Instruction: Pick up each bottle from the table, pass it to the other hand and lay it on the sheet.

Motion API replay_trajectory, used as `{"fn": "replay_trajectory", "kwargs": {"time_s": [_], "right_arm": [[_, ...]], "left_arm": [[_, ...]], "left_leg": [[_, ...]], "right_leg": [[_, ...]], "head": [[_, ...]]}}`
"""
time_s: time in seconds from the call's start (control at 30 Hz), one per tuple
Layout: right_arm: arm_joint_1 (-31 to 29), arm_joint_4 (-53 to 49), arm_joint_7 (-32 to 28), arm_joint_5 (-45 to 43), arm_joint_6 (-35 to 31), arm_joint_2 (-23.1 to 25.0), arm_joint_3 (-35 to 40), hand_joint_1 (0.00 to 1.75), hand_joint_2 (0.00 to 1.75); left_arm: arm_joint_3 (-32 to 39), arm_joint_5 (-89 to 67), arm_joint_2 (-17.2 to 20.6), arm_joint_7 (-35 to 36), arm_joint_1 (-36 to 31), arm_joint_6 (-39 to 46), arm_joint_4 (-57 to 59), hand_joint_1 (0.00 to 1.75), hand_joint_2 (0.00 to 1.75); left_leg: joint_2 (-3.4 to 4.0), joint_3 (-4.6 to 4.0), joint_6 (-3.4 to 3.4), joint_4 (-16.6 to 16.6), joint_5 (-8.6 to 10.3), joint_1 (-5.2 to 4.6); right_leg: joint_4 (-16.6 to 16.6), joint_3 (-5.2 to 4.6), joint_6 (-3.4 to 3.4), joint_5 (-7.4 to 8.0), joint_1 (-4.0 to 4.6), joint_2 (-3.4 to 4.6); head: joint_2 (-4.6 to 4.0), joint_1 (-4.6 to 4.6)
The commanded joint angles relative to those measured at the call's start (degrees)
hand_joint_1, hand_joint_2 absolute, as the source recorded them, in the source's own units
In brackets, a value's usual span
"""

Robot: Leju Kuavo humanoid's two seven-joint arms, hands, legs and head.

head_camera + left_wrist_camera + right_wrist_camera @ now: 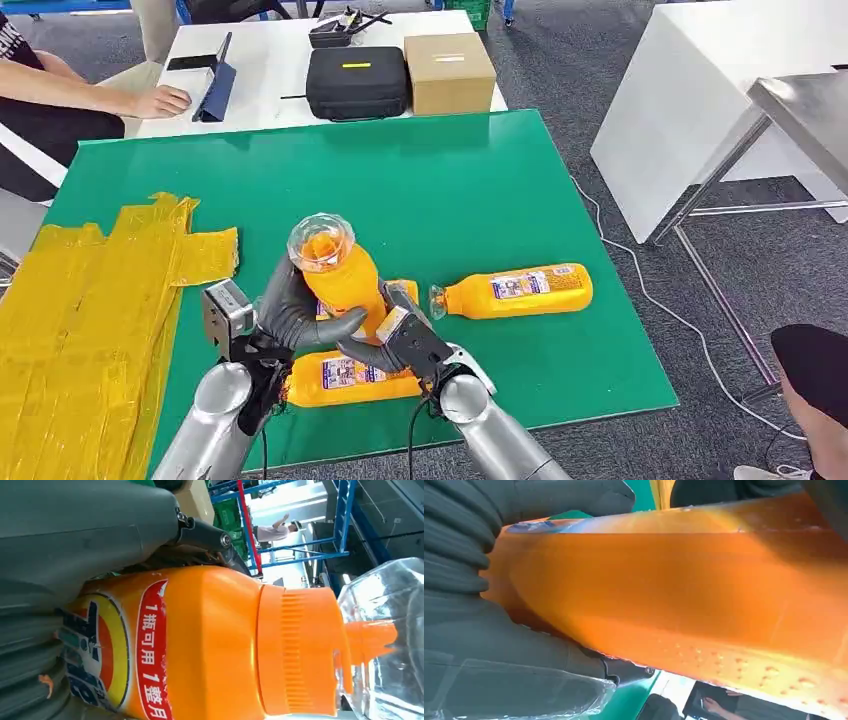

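Observation:
An orange bottle (340,277) with a clear cap stands upright above the green table (450,190), near its front edge. My left hand (290,310) wraps its body from the left, and my right hand (405,340) grips its lower part from the right. The left wrist view shows the bottle's label and orange neck (210,645) close up; the right wrist view shows its orange side (684,590). A second orange bottle (520,290) lies on the table to the right. A third bottle (350,378) lies under my hands. The yellow sheet (90,310) covers the table's left part.
Behind the green table stands a white table with a black case (357,82), a cardboard box (449,72) and a tablet (215,90). A person (60,100) sits at far left, arm on that table. A white and steel table (760,110) stands at right.

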Motion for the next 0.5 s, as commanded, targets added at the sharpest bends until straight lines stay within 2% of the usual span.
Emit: {"fn": "replay_trajectory", "kwargs": {"time_s": [0.03,0.2,0.23,0.27,0.47,0.5], "right_arm": [[-2.06,-0.51,-0.17,-0.43,-0.32,-1.27,1.42,1.75,1.75],[-1.56,-1.16,-0.15,-0.38,-0.88,-1.42,1.22,1.75,1.75],[-1.32,-1.49,-0.18,-0.45,-1.14,-1.42,1.06,0.61,1.75],[-0.59,-2.54,-0.36,-0.39,-2.15,-1.55,0.73,0.0,1.75],[2.32,-8.85,-0.86,0.11,-5.17,-3.11,-0.34,0.0,1.75],[2.62,-10.08,-0.84,0.29,-6.39,-3.4,-0.78,0.0,1.75]], "left_arm": [[2.45,-0.17,0.34,0.99,-0.39,1.07,0.57,1.75,1.75],[2.91,-0.44,0.37,1.14,-0.11,1.67,0.42,1.75,1.75],[3.12,-0.64,0.38,1.19,-0.05,2.0,0.33,1.75,1.75],[3.78,-1.01,0.37,1.19,0.12,2.77,0.08,1.75,1.75],[7.64,-3.64,0.91,0.06,0.94,7.69,-2.12,1.75,1.75],[8.87,-6.36,0.51,-0.49,0.95,12.0,-3.19,1.75,1.75]], "left_leg": [[0.07,0.05,-0.06,-0.04,-0.01,-0.01],[0.09,0.11,-0.08,-0.06,-0.02,-0.02],[0.06,0.07,-0.06,-0.05,-0.01,-0.02],[0.07,0.16,-0.09,-0.09,-0.03,-0.03],[0.01,0.19,-0.12,-0.11,-0.03,-0.03],[0.01,0.12,-0.09,-0.07,-0.02,-0.03]], "right_leg": [[-0.02,0.02,0.0,0.0,-0.01,0.01],[-0.03,0.07,0.0,-0.02,-0.02,0.01],[-0.03,0.05,0.0,-0.01,-0.01,0.01],[-0.04,0.12,0.0,-0.04,-0.03,-0.02],[-0.06,0.15,-0.01,-0.07,-0.02,-0.12],[-0.04,0.08,0.0,-0.05,-0.02,-0.08]], "head": [[0.0,0.0],[0.0,0.0],[0.0,0.02],[0.02,0.0],[0.0,0.0],[0.0,0.0]]}}
